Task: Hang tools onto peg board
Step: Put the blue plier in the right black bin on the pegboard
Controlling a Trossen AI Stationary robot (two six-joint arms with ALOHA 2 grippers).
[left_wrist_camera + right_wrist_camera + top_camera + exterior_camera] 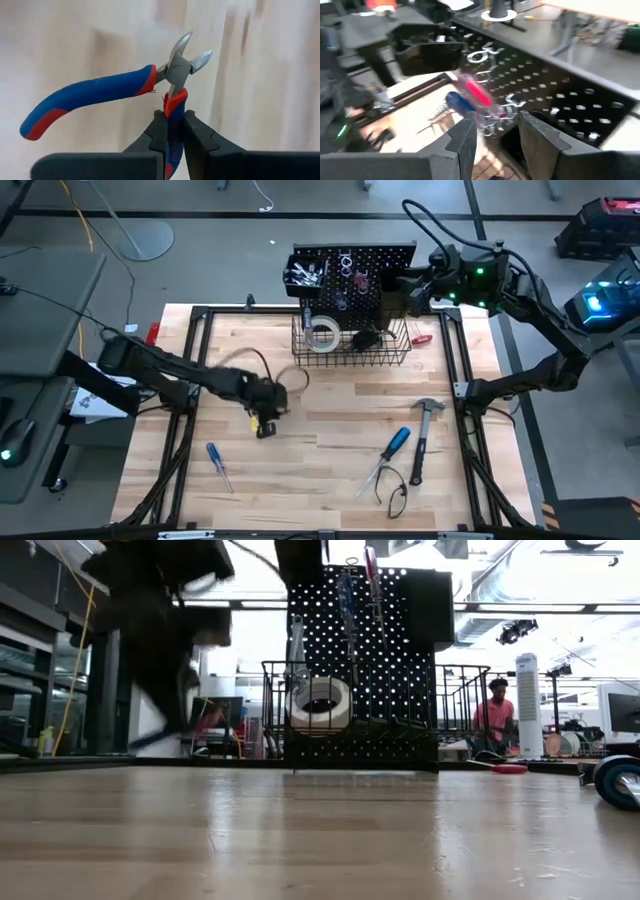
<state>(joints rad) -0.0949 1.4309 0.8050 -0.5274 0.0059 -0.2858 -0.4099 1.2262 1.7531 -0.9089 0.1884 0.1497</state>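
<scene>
Two dark fingers [167,132] of the left gripper [266,412] are pinching one blue-and-red handle of the side cutters [120,95], while the other handle is splaying out free and the steel tips are pointing away. That gripper is hovering over the left-middle of the table [330,475], well apart from the peg board [375,275] standing at the far edge. Doing this step well probably means carrying the cutters level, since a one-handle grip may let them swing, and lining them up with a free hook rather than the wire basket [350,345]. Up at the board's right end, the right gripper [495,132] is waiting with its jaws partly apart, holding nothing.
</scene>
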